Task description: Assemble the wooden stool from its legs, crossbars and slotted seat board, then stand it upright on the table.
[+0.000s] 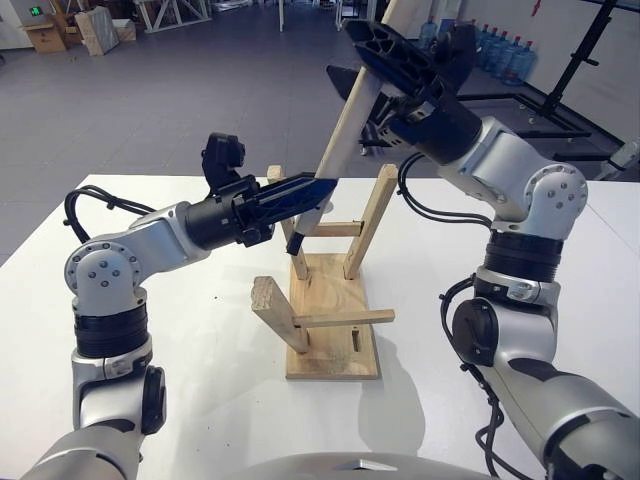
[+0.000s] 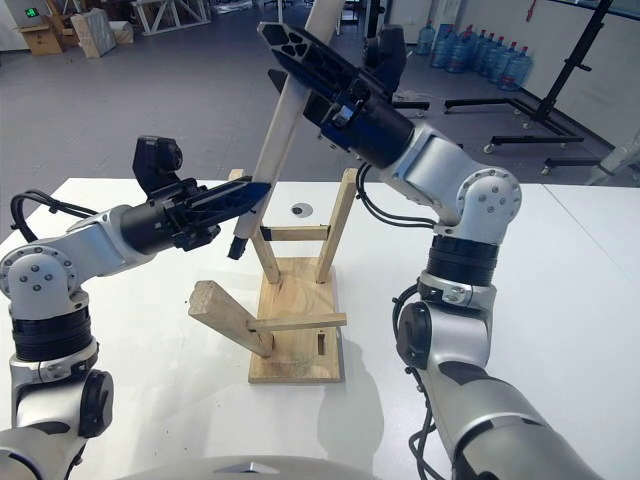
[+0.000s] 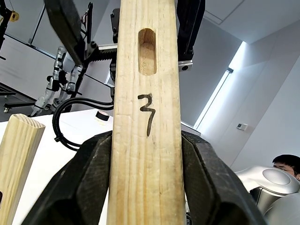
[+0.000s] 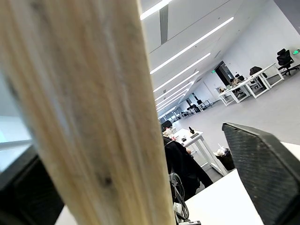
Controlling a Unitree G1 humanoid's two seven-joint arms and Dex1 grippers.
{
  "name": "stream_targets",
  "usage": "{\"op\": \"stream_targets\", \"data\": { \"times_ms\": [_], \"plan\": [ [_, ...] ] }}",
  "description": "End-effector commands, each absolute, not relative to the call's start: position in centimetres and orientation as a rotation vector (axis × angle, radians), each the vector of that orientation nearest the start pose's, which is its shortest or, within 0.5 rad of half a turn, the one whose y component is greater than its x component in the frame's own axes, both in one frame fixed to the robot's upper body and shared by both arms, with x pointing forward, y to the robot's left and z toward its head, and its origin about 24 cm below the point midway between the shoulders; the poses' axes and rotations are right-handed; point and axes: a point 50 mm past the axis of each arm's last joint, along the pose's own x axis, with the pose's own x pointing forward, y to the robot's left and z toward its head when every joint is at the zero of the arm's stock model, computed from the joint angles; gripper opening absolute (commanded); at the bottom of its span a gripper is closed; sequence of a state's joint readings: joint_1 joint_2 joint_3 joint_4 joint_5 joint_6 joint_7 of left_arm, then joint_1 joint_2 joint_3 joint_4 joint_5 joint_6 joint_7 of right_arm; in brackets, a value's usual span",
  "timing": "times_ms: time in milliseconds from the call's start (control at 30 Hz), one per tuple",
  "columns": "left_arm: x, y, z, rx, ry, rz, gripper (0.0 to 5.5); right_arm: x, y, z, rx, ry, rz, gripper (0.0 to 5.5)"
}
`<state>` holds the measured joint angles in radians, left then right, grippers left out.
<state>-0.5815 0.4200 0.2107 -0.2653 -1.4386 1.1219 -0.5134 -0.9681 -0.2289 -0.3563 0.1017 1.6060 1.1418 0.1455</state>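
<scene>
Pale wood seat board [image 1: 335,355] lies flat on the white surface [image 1: 180,330], with three square legs [image 1: 371,215] and two thin crossbars [image 1: 347,319] stuck in it. Above the board the slotted fourth leg [image 1: 345,120] hangs tilted. The left gripper [image 1: 312,208] clamps it, and the right gripper [image 1: 408,35] is spread wide around its top.

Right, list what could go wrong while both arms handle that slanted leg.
1. In the right wrist view one finger of the right gripper stands clear of the held leg, so the left gripper alone seems to clamp it; it may pivot.
2. Its lower end hangs close to the fitted rear legs and crossbar; a swing could knock them.
3. The front leg leans tilted in the seat board; a bump might pull it loose.
</scene>
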Motion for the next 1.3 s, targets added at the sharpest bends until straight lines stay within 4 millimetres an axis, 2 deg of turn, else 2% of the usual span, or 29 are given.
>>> {"op": "stream_targets", "data": {
  "times_ms": [33,433,733,767,867,967,1033,1100,1200,1300],
  "plan": [
    [25.4,12.7,22.8,-0.601,0.095,-1.425,2.05,29.8,-10.9,29.0,0.905,0.042,1.355,4.14],
    [25.5,13.1,22.7,-0.588,0.100,-1.415,2.05,29.3,-11.3,28.7,0.895,0.037,1.347,2.14],
    [25.3,13.1,22.2,-0.540,0.093,-1.383,2.05,29.2,-12.1,28.0,0.884,0.000,1.294,2.11],
    [25.4,13.1,22.3,-0.526,0.077,-1.372,2.42,29.2,-12.2,27.9,0.871,-0.007,1.281,2.10],
    [25.9,13.5,23.3,-0.525,-0.004,-1.318,2.86,29.4,-12.6,27.4,0.815,-0.038,1.233,2.05],
    [26.4,15.1,25.4,-0.548,-0.131,-1.210,3.31,29.6,-14.2,27.0,0.721,-0.101,1.169,2.05],
    [26.4,17.0,26.6,-0.577,-0.218,-1.097,3.60,29.2,-16.0,26.6,0.628,-0.144,1.133,2.05],
    [26.3,19.3,27.0,-0.609,-0.269,-0.939,3.89,28.1,-17.9,25.7,0.518,-0.171,1.108,2.05],
    [25.0,21.9,25.2,-0.618,-0.237,-0.752,4.04,26.0,-21.0,23.7,0.382,-0.181,1.052,2.05],
    [24.1,22.8,22.9,-0.637,-0.178,-0.634,4.04,23.8,-22.3,21.4,0.329,-0.145,1.084,2.05]
  ]
}}
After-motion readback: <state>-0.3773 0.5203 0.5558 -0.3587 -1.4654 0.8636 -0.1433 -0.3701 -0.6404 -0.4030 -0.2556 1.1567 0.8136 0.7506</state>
